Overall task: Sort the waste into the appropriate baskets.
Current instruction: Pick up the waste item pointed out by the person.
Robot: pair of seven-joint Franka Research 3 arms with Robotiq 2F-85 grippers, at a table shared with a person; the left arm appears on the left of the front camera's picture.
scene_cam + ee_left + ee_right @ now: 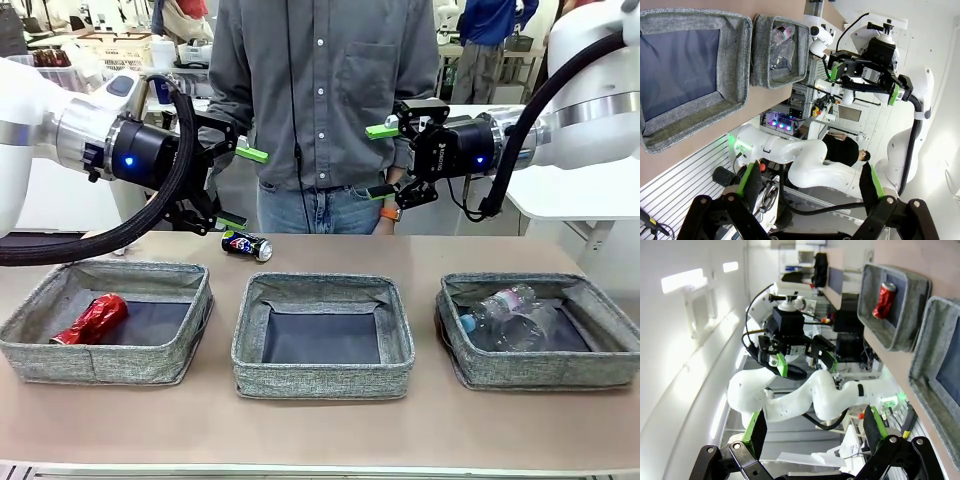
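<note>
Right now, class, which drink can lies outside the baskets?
The dark blue can, on the table behind them; the red can lies inside the left basket.

A tan worktop (320, 430) carries 3 grey woven bins in a row along its near edge. The left basket (105, 362) holds a crushed red can (92, 319). The middle basket (322, 380) shows its dark floor. The right basket (540, 368) holds clear plastic bottles (505, 315). A dark blue can (246, 244) lies on its side by the far edge, left of centre. Above the far edge, the left pincer (243, 188) and right pincer (378, 161) face each other, jaws spread wide. A person (325, 90) in a grey shirt stands behind them.
</note>
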